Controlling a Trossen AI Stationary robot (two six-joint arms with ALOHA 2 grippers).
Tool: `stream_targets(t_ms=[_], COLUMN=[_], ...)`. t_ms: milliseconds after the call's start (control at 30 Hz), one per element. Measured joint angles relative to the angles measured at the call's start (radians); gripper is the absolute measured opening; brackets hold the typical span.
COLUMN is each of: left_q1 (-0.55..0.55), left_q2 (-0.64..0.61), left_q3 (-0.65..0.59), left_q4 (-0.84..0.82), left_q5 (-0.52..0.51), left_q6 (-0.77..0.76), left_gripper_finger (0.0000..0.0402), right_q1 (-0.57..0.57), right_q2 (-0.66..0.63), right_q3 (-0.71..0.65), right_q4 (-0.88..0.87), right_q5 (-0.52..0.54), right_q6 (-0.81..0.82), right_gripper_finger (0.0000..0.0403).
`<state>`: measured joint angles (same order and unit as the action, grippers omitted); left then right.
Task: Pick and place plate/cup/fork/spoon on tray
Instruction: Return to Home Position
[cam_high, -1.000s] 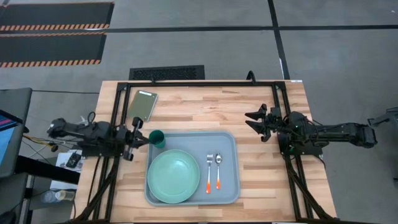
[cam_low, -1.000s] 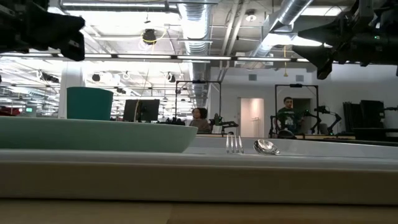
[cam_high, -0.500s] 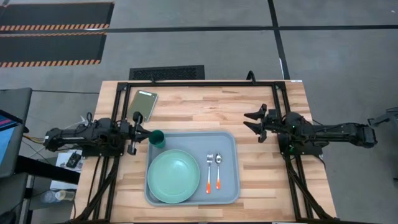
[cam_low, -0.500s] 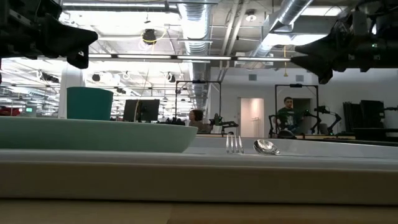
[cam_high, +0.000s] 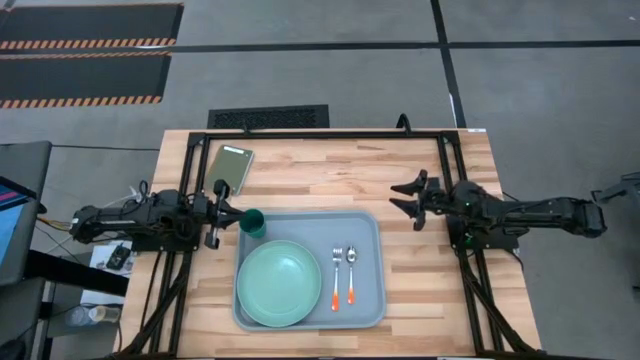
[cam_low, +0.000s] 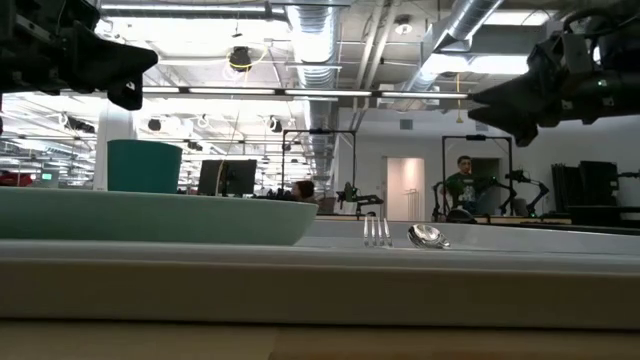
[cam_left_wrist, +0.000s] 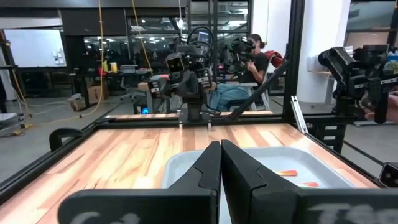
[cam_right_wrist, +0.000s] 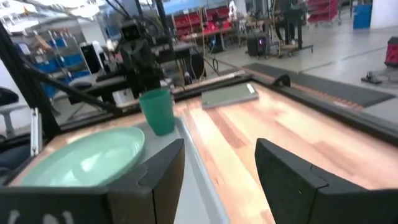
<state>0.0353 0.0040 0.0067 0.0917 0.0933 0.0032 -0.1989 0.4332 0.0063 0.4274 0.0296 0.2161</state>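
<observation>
The pale grey-blue tray (cam_high: 365, 225) lies at the table's middle, near the front. In it the mint-green plate (cam_high: 279, 284) lies at the left, the dark teal cup (cam_high: 253, 222) stands upright in the far left corner, and the orange-handled fork (cam_high: 337, 278) and spoon (cam_high: 351, 274) lie side by side at the right. My left gripper (cam_high: 232, 218) is shut and empty. It hovers just left of the cup and above it, as the low view (cam_low: 135, 75) shows. My right gripper (cam_high: 398, 200) is open and empty, in the air right of the tray.
An olive-green pad (cam_high: 230, 168) lies on the wood at the far left, beyond the cup. Black frame rails run along the table's left, right and far sides. Bare wood shows right of the tray. People sit in the room beyond the table.
My left gripper has shifted a little toward the table's far edge beside the cup and then kept still. My right gripper has sunk slightly toward the table and turned a little. The things on the tray have not moved.
</observation>
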Motion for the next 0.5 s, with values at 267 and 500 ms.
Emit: stream_targets(t_ms=[267, 500], left_q1=[0.0, 0.0], left_q2=[0.0, 0.001], left_q3=[0.0, 0.0], left_q4=[-0.007, -0.045], left_q5=[0.0, -0.005], left_q6=[-0.015, -0.015], left_gripper_finger=[0.0, 0.0], right_q1=[0.0, 0.003], right_q2=[0.0, 0.0], right_q3=[0.0, 0.0], right_q4=[-0.069, -0.074], right_q5=[-0.001, -0.003], right_q6=[0.033, 0.067], right_gripper_finger=[0.0221, 0.0221])
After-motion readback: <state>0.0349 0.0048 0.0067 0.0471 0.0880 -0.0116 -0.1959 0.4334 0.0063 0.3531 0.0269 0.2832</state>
